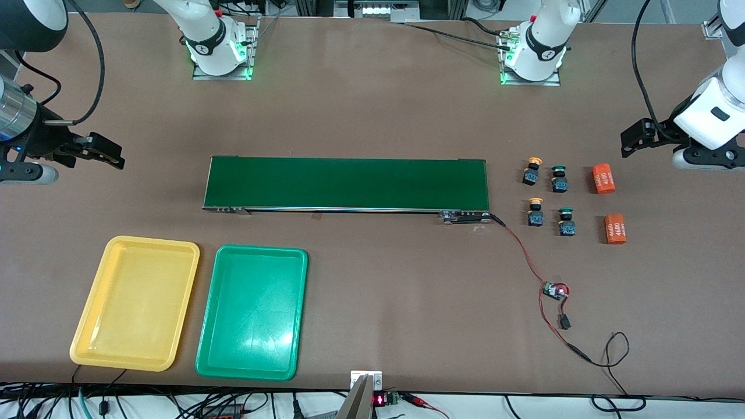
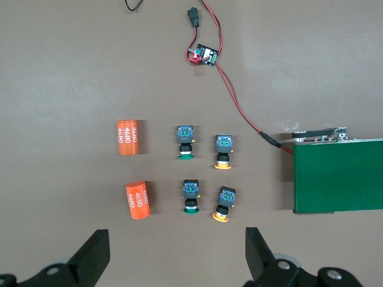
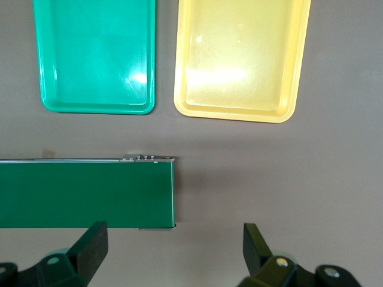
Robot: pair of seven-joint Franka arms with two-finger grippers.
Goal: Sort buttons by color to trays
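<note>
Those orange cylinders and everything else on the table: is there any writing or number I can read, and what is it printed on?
"4680", printed twice: orange cylinder nearer the front camera.
"4680", printed twice: second orange cylinder, farther from the camera.
Red lit display at the table's near edge: too small to read.
Small circuit board on the red wire: no legible marking.
Buttons' blue bodies: small white print, too small to read.
Trays, conveyor belt: no text visible.

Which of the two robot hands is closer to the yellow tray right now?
The right gripper, open, up at the conveyor belt's end by the yellow tray. The left gripper, open, hangs near the buttons.
</note>
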